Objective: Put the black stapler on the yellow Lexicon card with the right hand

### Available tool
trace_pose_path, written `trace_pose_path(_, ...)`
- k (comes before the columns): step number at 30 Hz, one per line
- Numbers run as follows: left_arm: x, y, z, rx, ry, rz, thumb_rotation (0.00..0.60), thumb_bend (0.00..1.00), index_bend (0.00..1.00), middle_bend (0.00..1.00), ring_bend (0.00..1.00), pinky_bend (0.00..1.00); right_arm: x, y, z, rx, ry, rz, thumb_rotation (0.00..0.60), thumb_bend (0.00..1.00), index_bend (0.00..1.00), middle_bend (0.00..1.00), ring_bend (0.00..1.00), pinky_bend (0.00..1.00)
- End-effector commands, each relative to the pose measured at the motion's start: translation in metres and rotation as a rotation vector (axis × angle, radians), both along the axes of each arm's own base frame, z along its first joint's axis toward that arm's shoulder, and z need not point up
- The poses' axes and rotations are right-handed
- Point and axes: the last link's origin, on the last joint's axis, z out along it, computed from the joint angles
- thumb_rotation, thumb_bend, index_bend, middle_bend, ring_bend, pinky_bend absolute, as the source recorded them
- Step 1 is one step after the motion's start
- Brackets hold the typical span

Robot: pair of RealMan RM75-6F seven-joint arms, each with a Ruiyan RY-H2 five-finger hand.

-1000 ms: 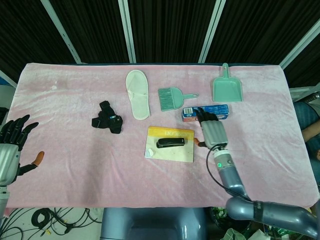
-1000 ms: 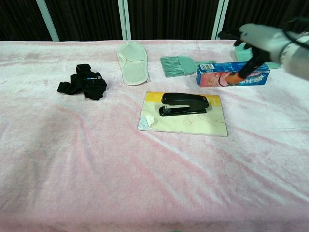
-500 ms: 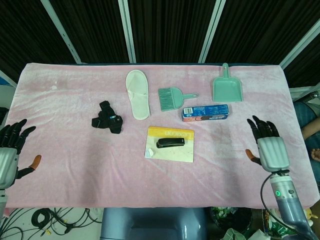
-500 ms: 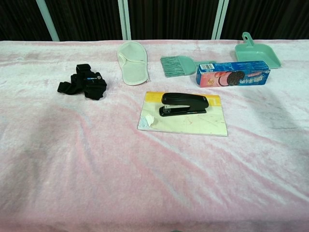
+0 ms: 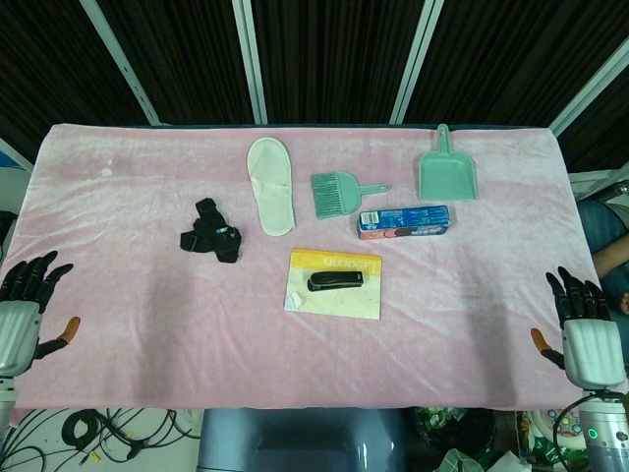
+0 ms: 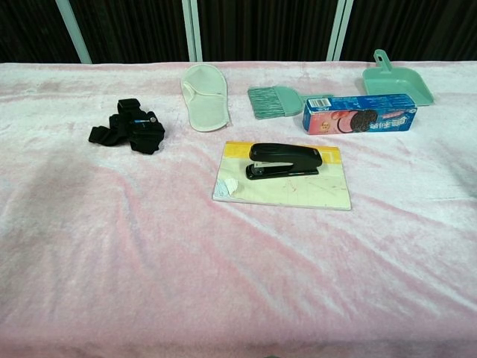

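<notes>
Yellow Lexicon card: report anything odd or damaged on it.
The yellow Lexicon card has a white torn or scuffed patch at its near-left corner. The black stapler lies flat on it, slightly askew.

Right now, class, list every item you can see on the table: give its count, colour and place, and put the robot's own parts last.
Table cloth: one, pink, covering the table.
Stapler: one, black, lying on the card's upper part.
Lexicon card: one, yellow top with pale lower part, table centre.
Slipper: one, white, back centre-left.
Brush: one, mint green, right of the slipper.
Dustpan: one, mint green, back right.
Cookie box: one, blue, between the dustpan and the card.
Strap bundle: one, black, left of the card.
Left hand: one, black and silver, front left edge, fingers apart, holding nothing.
Right hand: one, same colours, front right edge, fingers apart, holding nothing.
</notes>
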Motion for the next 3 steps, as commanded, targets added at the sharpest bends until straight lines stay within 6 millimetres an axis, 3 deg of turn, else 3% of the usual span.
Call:
trace_pose_path(1,-0.0027,-0.0005,-0.0048,-0.011,0.006,-0.008,0.6,0.32,0.15,0.02,0.0,0.03,-0.0071,-0.0005,-0.0038,0.015,0.009,-0.026,0.6,0.17,0.1,0.04,0.11,0.1)
trace_pose_path(3,-0.0045,-0.0011,-0.0051,-0.01,0.01,-0.012,0.6,0.32,0.15,0.02,0.0,0.03,-0.0106,-0.0021,-0.0051,0.024,0.012,-0.036,0.6,0.17,0.1,0.04,0.11,0.1)
